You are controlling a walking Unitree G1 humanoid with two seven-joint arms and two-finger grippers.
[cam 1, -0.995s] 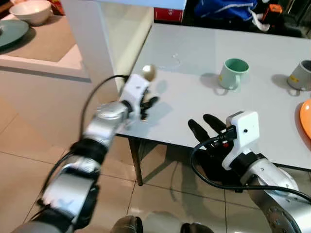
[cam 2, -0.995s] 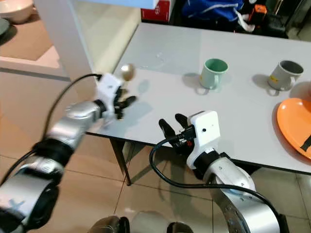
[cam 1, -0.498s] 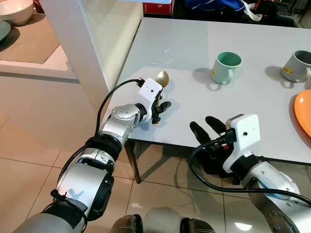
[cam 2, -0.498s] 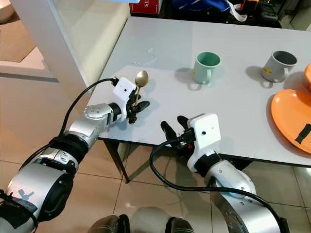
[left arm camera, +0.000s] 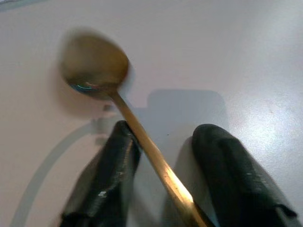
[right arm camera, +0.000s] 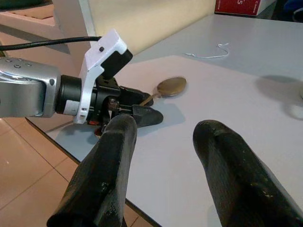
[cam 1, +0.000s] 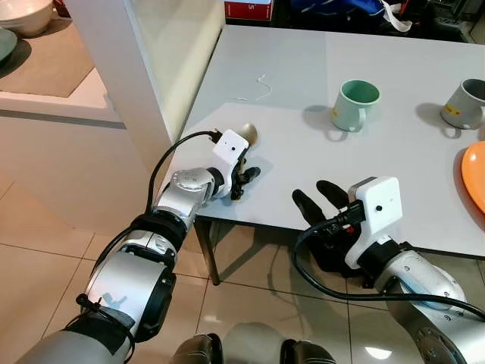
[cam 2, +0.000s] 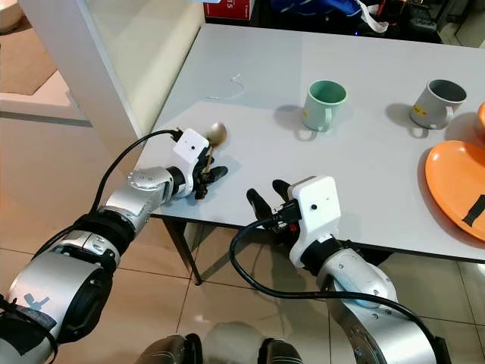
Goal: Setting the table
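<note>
Left gripper (cam 1: 244,180) low on table (cam 1: 288,83), spoon (left arm camera: 137,135) between jaws

Grey table (cam 1: 394,61); beige tiled floor (cam 1: 45,250); white pillar (cam 1: 114,68).

Red box (cam 1: 250,9) (lettered) behind the table.

spoon (cam 1: 247,135) on table (cam 1: 288,76) front-left — mugs (cam 1: 355,104) behind | plate (cam 1: 475,174) far right
</note>
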